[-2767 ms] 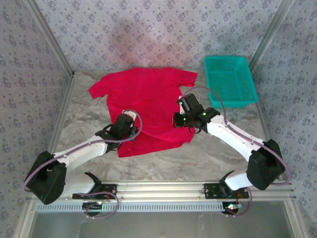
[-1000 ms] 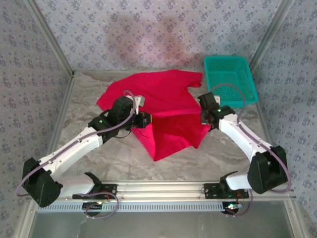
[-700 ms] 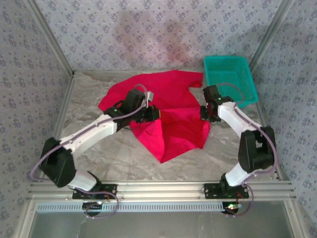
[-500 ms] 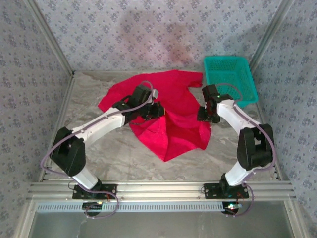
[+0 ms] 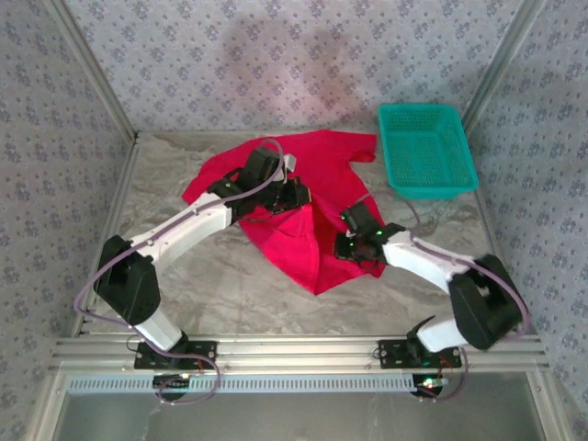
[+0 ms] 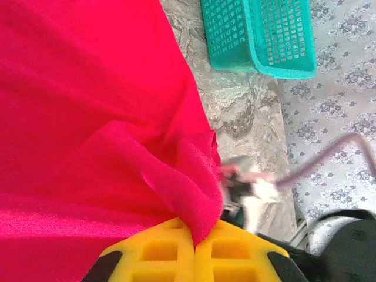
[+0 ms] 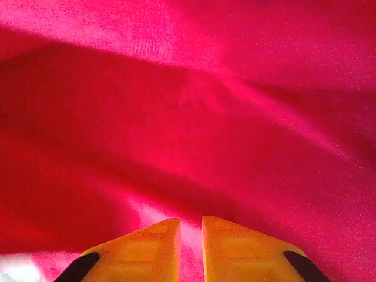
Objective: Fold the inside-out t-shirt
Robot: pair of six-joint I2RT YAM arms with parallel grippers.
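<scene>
The inside-out t-shirt (image 5: 326,170) lies rumpled mid-table, plain red, its lower part folded into a point toward the near edge. My left gripper (image 5: 299,196) hovers over the shirt's middle, shut on a raised fold of red cloth (image 6: 194,176) pinched between its yellow fingers (image 6: 158,252). My right gripper (image 5: 342,246) is low over the shirt's right lower part. In the right wrist view its fingertips (image 7: 155,241) stand a narrow slit apart over the t-shirt (image 7: 194,106). Red cloth shows in the slit, and I cannot tell whether it is pinched.
A teal mesh basket (image 5: 424,191) stands at the back right, beyond the shirt's right sleeve; its wall (image 6: 264,64) shows in the left wrist view. The right arm (image 6: 252,197) appears blurred there. Patterned walls and metal posts enclose the marbled table (image 5: 184,266).
The left gripper carried its fold of cloth farther right. The right gripper left the shirt's right edge and swung down and left onto the shirt, its arm now stretched low.
</scene>
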